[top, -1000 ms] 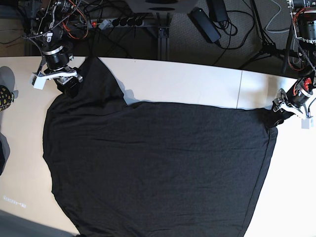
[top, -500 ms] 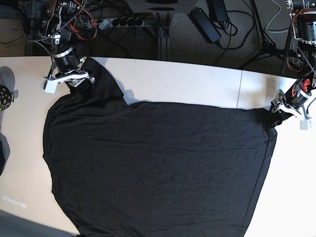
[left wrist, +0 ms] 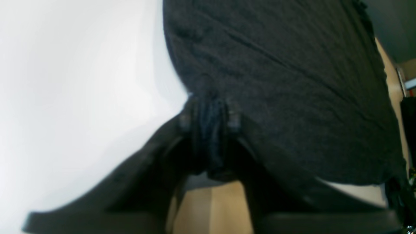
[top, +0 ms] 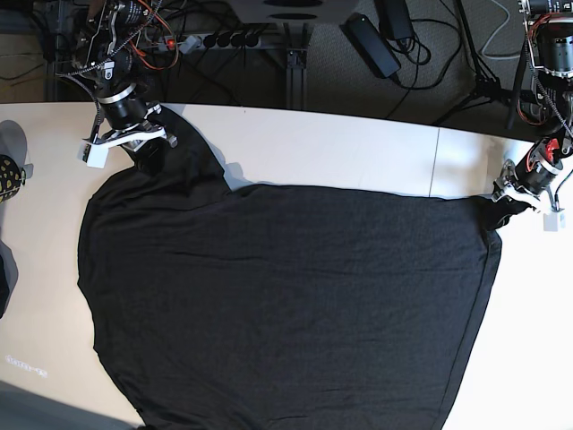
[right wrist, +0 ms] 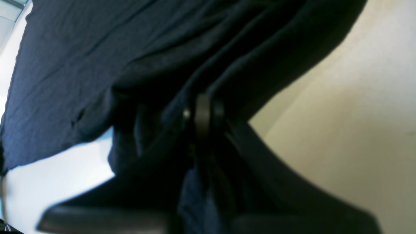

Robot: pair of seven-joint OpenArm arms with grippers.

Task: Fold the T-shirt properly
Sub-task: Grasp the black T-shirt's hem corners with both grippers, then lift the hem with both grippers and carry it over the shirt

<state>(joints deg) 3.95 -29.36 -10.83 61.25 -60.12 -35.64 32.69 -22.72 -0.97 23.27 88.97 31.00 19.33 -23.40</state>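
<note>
The black T-shirt (top: pixel 286 305) lies spread flat over the white table (top: pixel 340 148), plain side up, with no print showing. My right gripper (top: pixel 148 148) is at the shirt's far left corner. In the right wrist view it (right wrist: pixel 203 113) is shut, with dark folds of the T-shirt (right wrist: pixel 81 65) pinched between its fingers. My left gripper (top: pixel 512 199) is at the shirt's far right corner. In the left wrist view it (left wrist: pixel 209 120) is shut on a small bunch of the T-shirt (left wrist: pixel 276 81), just above the table.
A power strip with cables (top: pixel 215 40) and a black adapter (top: pixel 372 45) lie on the floor behind the table's far edge. A seam (top: pixel 435 161) crosses the tabletop at the right. A dark patterned object (top: pixel 7 177) pokes in at the left edge.
Both grippers have gone from open to shut on the shirt's far corners. The right gripper has shifted a little toward the middle of the table. The left one has stayed almost in place.
</note>
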